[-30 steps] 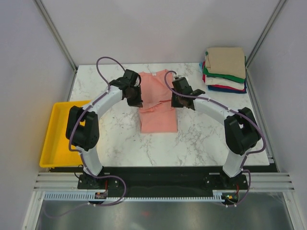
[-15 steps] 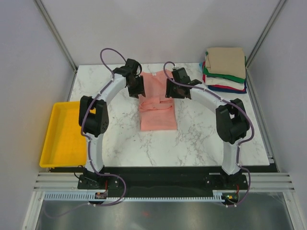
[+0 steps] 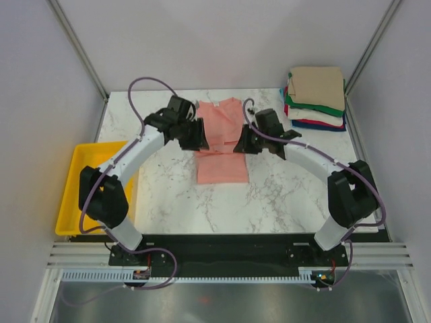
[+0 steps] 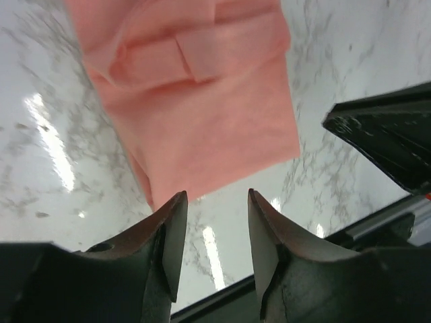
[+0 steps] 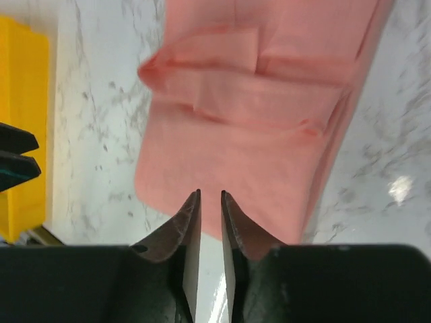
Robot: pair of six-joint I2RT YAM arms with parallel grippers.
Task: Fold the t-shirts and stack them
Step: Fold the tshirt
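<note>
Symmetrically, arms flank the t-shirt (image 3: 221,161): left gripper (image 4: 217,195) half-open, right gripper (image 5: 209,194) barely parted, empty.

from above, the left gripper (image 3: 192,134) covers the 9 o'clock edge of the pink t-shirt (image 3: 221,158), and the right gripper (image 3: 244,142) covers its 3 o'clock edge. how either pair of jaws stands cannot be read in that view. the left arm hides the 3 o'clock side of the yellow tray (image 3: 71,202). in the stack of folded t-shirts (image 3: 316,87) only the tan top one shows its face; those beneath are thin coloured edges. both wrist views cut the pink t-shirt off at 12 o'clock. the right wrist view cuts the tray at 9 o'clock. the left wrist view cuts a black part (image 4: 390,141) at 3 o'clock; what it belongs to cannot be told.
</note>
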